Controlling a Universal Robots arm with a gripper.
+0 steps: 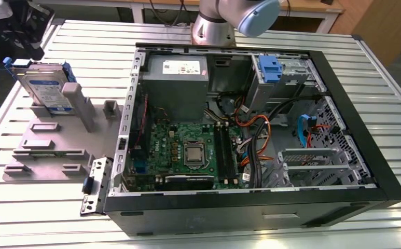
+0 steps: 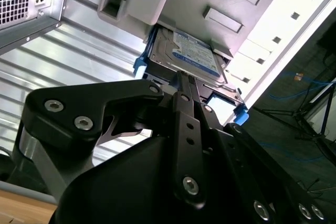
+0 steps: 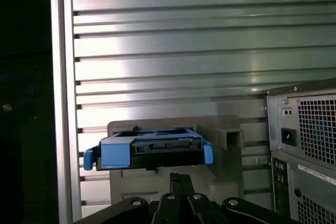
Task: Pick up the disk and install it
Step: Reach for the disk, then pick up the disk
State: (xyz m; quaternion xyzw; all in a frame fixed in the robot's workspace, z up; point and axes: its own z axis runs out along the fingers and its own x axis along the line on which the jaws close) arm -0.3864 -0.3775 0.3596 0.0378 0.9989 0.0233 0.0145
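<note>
Flat silver-grey metal disk (image 1: 46, 85) with blue plastic rails stands upright in a grey plastic holder (image 1: 55, 145) on the slatted metal surface (image 1: 82, 46), well apart from the black claw (image 3: 176, 178), whose tips sit together, empty. A square, centred approach across the rails seems best.

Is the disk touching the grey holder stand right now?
Touching. In the exterior view the disk stands upright, seated between the posts of the grey holder.

The silver, blue-railed disk (image 1: 44, 89) stands on edge in a grey stand (image 1: 48, 150).
</note>
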